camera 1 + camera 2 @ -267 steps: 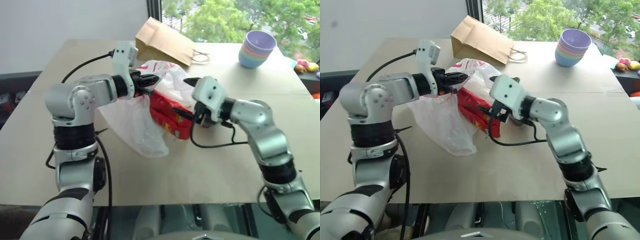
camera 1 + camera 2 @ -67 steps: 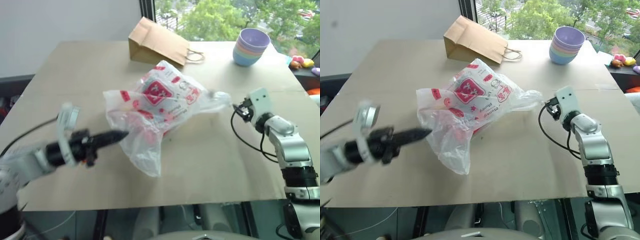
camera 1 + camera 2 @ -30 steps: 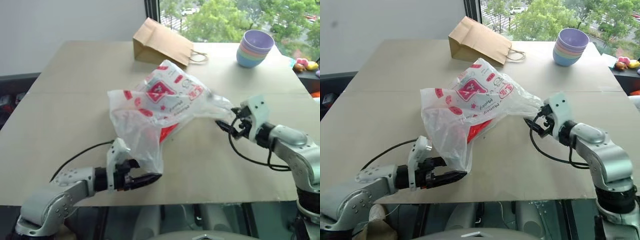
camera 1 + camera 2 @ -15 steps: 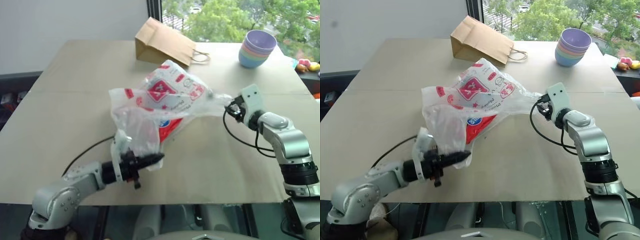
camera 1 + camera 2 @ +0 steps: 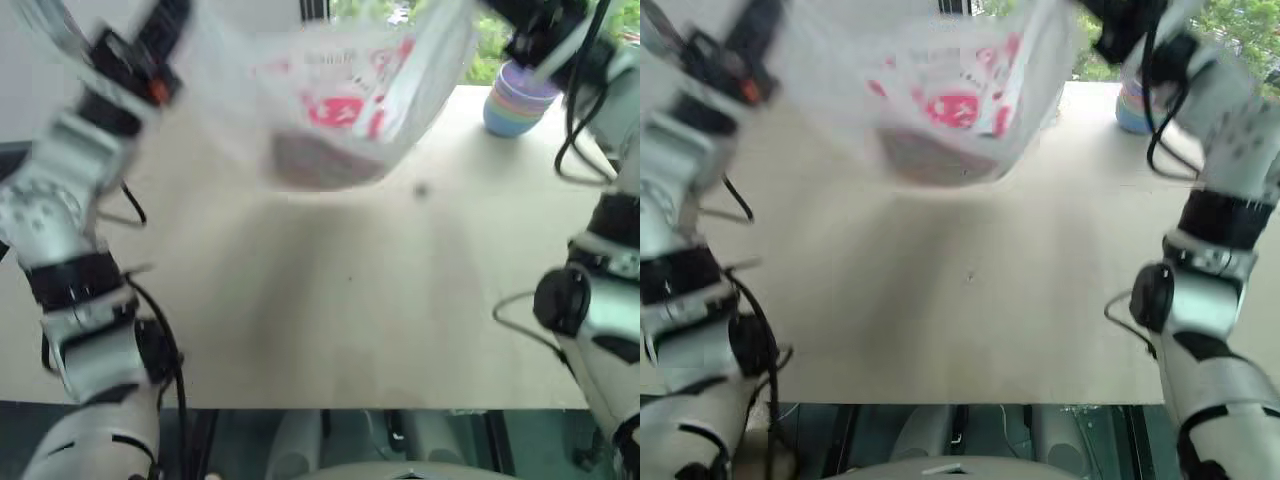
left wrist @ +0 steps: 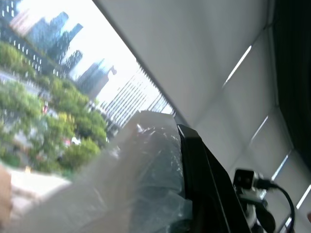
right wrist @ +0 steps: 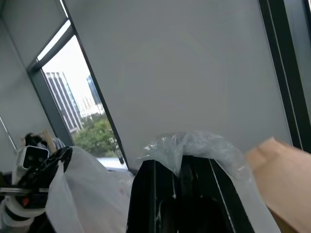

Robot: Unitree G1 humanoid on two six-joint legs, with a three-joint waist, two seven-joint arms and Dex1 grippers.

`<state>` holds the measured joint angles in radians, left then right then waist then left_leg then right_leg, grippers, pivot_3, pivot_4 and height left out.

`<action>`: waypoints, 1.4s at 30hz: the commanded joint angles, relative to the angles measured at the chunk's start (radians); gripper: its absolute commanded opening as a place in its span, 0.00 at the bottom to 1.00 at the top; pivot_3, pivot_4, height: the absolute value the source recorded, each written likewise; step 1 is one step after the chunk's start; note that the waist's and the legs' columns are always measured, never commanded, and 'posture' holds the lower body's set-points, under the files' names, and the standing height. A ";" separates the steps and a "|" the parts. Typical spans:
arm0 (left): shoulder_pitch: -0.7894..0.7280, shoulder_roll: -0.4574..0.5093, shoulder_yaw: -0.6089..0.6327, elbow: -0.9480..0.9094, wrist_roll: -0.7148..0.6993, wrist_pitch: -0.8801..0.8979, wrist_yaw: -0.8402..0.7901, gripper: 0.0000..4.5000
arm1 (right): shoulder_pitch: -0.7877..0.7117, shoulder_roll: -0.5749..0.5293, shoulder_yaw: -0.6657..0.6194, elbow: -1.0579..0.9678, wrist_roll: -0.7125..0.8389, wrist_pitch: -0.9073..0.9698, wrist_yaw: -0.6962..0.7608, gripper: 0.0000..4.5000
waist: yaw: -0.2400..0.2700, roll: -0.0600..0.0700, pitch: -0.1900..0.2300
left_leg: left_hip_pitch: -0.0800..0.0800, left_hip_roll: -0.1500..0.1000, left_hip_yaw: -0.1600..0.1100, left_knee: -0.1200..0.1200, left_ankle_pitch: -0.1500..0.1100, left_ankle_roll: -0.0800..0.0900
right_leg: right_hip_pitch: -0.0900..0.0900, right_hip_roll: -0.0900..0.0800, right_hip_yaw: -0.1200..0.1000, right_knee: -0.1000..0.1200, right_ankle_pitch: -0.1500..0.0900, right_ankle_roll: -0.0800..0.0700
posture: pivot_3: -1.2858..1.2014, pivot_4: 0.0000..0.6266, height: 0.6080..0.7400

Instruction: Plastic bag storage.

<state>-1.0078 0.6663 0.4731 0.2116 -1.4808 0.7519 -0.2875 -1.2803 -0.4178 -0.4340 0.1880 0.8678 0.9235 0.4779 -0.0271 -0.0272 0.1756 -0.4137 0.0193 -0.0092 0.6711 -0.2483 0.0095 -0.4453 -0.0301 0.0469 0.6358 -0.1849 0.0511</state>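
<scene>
The plastic bag (image 5: pixel 335 95), thin white film with red print, hangs stretched between my two raised grippers, well above the table (image 5: pixel 330 300). Its sagging bottom holds a blurred dark shape. My left gripper (image 5: pixel 178 12) is at the upper left, shut on one end of the bag. At the upper right, my right gripper (image 5: pixel 512 18) is shut on the other end. In the right wrist view, crinkled film (image 7: pixel 194 145) bunches over the black fingers (image 7: pixel 155 194). In the left wrist view, film (image 6: pixel 146 179) lies against a black finger (image 6: pixel 204 189).
A stack of pastel bowls (image 5: pixel 520 95) stands at the table's far right, just below my right arm. A brown paper bag (image 7: pixel 284 179) shows at the edge of the right wrist view. Windows and a white wall lie behind.
Both arms have swung sharply upward, lifting the plastic bag off the table. It now hangs spread between them instead of lying in a heap.
</scene>
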 commanded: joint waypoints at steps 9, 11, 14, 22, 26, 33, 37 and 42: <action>-0.219 -0.030 -0.031 0.297 0.273 -0.037 -0.192 0.00 | 0.013 -0.240 -0.102 0.032 0.034 0.015 -0.084 0.02 | 0.009 0.001 0.001 | -0.006 -0.001 0.001 -0.004 -0.002 0.004 | -0.003 -0.003 -0.001 -0.008 0.000 0.000 | 0.52 0.24 1.00; -0.190 -0.036 -0.027 0.262 0.277 -0.005 -0.203 0.00 | 0.097 -0.260 -0.106 -0.081 0.061 0.055 -0.101 0.02 | 0.006 0.001 0.002 | -0.006 -0.001 0.001 -0.005 -0.003 0.004 | -0.003 -0.003 -0.001 -0.008 0.000 0.001 | 0.52 0.24 1.00; -0.092 -0.038 -0.005 0.151 0.252 0.070 -0.186 0.00 | 0.272 -0.266 -0.121 -0.310 0.140 0.135 -0.139 0.02 | 0.006 0.002 0.001 | -0.006 0.000 0.001 -0.005 -0.003 0.004 | -0.003 -0.003 -0.001 -0.008 0.000 0.001 | 0.52 0.24 1.00; 0.561 -0.078 -0.170 -0.381 0.468 -0.002 -0.306 0.00 | 0.995 -0.278 0.026 -0.849 -0.034 0.071 -0.171 0.02 | 0.000 0.003 -0.002 | 0.000 0.001 0.003 -0.003 -0.003 0.004 | 0.001 -0.004 0.001 -0.005 0.000 0.001 | 0.52 0.24 1.00; 0.775 -0.085 -0.285 -0.474 0.706 -0.198 -0.371 0.00 | 1.253 -0.339 0.210 -0.905 -0.343 -0.129 -0.190 0.02 | 0.008 0.003 -0.001 | -0.001 0.000 0.006 -0.001 -0.003 0.004 | 0.000 -0.003 0.004 -0.005 0.000 0.001 | 0.52 0.24 1.00; 0.911 -0.074 -0.284 -0.531 0.809 -0.307 -0.421 0.00 | 1.426 -0.273 0.216 -0.897 -0.395 -0.359 -0.054 0.02 | 0.011 0.001 -0.002 | 0.016 0.003 0.009 0.004 -0.002 0.005 | 0.015 -0.001 0.006 -0.004 -0.005 0.002 | 0.52 0.24 1.00; 1.061 -0.019 -0.186 -0.597 0.761 -0.273 -0.470 0.37 | 1.568 -0.272 0.082 -0.904 -0.314 -0.442 0.102 0.40 | 0.011 0.002 -0.002 | 0.015 0.004 0.010 -0.002 -0.002 0.006 | 0.014 -0.001 0.007 -0.009 -0.005 0.002 | 0.52 0.24 1.00; 1.303 0.024 -0.118 -0.700 0.837 -0.379 -0.560 0.91 | 1.749 -0.268 -0.099 -0.887 -0.266 -0.515 0.255 0.95 | 0.013 0.002 -0.002 | 0.014 0.004 0.012 -0.002 -0.003 0.007 | 0.013 -0.002 0.007 -0.010 -0.005 0.002 | 0.52 0.24 1.00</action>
<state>0.2737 0.6824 0.3225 -0.4230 -0.6576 0.4177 -0.8157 0.4491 -0.6879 -0.4716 -0.6830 0.5742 0.4438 0.6869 -0.0138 -0.0257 0.1731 -0.3989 0.0235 0.0024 0.6688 -0.2520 0.0174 -0.4319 -0.0328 0.0541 0.6256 -0.1903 0.0530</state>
